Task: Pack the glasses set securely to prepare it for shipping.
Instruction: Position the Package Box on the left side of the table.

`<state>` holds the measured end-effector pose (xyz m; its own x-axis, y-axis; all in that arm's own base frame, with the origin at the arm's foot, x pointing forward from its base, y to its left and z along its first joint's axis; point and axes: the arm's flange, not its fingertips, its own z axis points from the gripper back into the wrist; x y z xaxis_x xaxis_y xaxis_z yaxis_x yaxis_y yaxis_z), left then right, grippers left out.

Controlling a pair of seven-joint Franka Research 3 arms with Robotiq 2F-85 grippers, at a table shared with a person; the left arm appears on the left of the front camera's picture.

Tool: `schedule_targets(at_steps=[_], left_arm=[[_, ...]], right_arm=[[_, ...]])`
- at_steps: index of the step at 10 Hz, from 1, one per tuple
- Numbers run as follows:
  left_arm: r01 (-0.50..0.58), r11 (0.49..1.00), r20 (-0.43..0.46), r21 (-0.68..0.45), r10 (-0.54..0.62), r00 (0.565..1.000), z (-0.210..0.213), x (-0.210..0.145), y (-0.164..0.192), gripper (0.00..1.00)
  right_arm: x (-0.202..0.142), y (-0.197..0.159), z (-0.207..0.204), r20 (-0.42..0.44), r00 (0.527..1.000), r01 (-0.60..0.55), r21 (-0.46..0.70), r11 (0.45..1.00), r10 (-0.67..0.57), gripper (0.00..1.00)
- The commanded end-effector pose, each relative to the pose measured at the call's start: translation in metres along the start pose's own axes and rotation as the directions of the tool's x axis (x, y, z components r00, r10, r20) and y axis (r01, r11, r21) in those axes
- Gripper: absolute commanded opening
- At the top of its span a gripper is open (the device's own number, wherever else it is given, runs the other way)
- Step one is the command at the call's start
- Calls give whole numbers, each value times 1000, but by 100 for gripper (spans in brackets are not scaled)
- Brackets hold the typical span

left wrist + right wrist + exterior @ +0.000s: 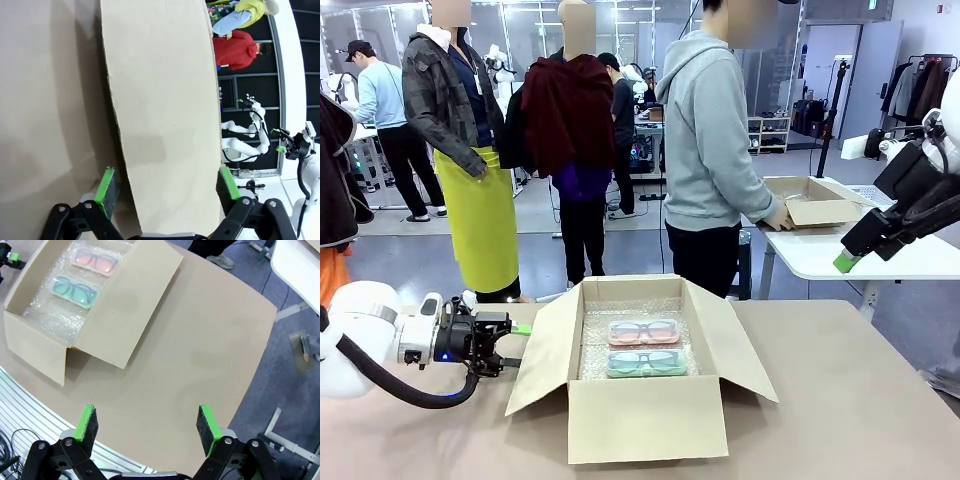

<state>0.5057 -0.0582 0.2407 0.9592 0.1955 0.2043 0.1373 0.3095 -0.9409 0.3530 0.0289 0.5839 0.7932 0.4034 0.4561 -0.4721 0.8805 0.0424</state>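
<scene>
the open cardboard box is sitting in the middle of the table, its floor lined with bubble wrap. the two cases of the glasses set are lying flat on that lining, side by side and almost touching: the pink case on the far side, the mint green case on the near side.

the left gripper is reaching in low from the left, just beside the box's left flap. in the left wrist view its green pads are standing spread apart, straddling the flap's edge.

the right gripper is hanging high at the far right, well apart from the box, its fingers spread wide and holding nothing.
</scene>
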Motion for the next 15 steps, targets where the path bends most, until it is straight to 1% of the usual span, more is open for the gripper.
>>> schedule_targets(at_steps=[1,2,3,4,5,7,8,9,11,12,15], left_arm=[[-16,999,9,-43,17,1000,-5,-1,4,92],[-15,999,7,-42,15,1000,-7,-3,3,69],[-21,999,9,-42,22,1000,-6,-3,0,33],[-16,999,5,-44,16,1000,-6,-5,-2,11],[-14,998,16,-60,15,1000,-3,-5,-6,0],[-22,997,37,-74,25,999,13,-5,-9,0],[-14,996,50,-83,18,999,20,-7,-12,4],[-14,995,53,-94,19,998,24,-8,-14,0],[-7,994,57,-112,14,998,30,-10,-18,0],[-4,990,39,-138,9,999,29,-12,-20,0],[-7,991,35,-135,12,999,28,-11,-21,0]], right_arm=[[1,1,1,0,1000,6,-10,1000,-6,100],[1,1,1,0,1000,6,-10,1000,-6,100],[1,1,1,0,1000,6,-10,1000,-6,100],[1,1,1,0,1000,6,-10,1000,-6,100],[1,1,1,0,1000,6,-10,1000,-6,100],[1,1,1,0,1000,6,-10,1000,-6,100],[1,1,1,0,1000,6,-10,1000,-6,100],[1,1,1,0,1000,6,-10,1000,-6,100],[1,1,1,0,1000,6,-10,1000,-6,100],[1,1,1,0,1000,6,-10,1000,-6,100],[1,1,1,0,1000,6,-10,1000,-6,100]])
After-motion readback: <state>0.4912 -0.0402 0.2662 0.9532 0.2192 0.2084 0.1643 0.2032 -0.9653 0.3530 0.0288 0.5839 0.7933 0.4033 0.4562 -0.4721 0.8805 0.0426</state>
